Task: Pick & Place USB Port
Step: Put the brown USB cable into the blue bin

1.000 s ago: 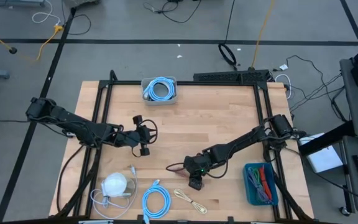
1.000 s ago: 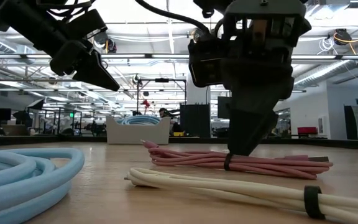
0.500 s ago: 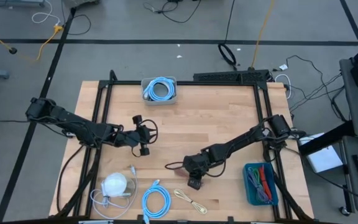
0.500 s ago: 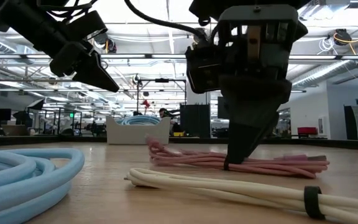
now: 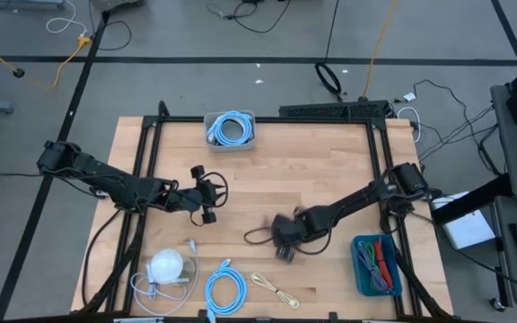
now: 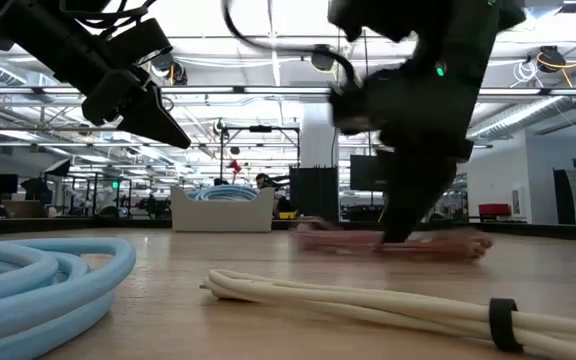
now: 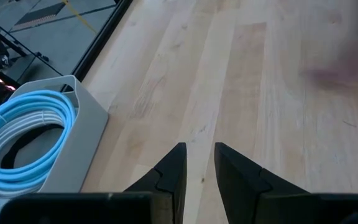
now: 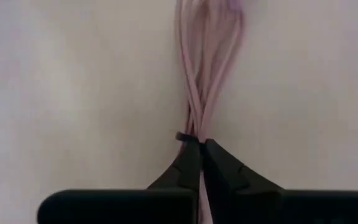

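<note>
Pink bundled USB cable, thin glossy strands cinched by a dark tie, lies on the pale wooden plank bench just right of centre, with the right gripper clamped on it at the tie, jaws pressed together around the strands. Farthest left, the left gripper hangs above bare wood left of centre, its jaws a narrow gap apart and holding nothing. Along the near edge sit a round white puck-like device with a thin white lead, one coil of smooth light blue cable, and one cream cable bundle strapped with a dark band. At the far edge, a grey rectangular bin holds another blue coil. At the right edge, a blue rectangular tray holds several coloured cables.
</note>
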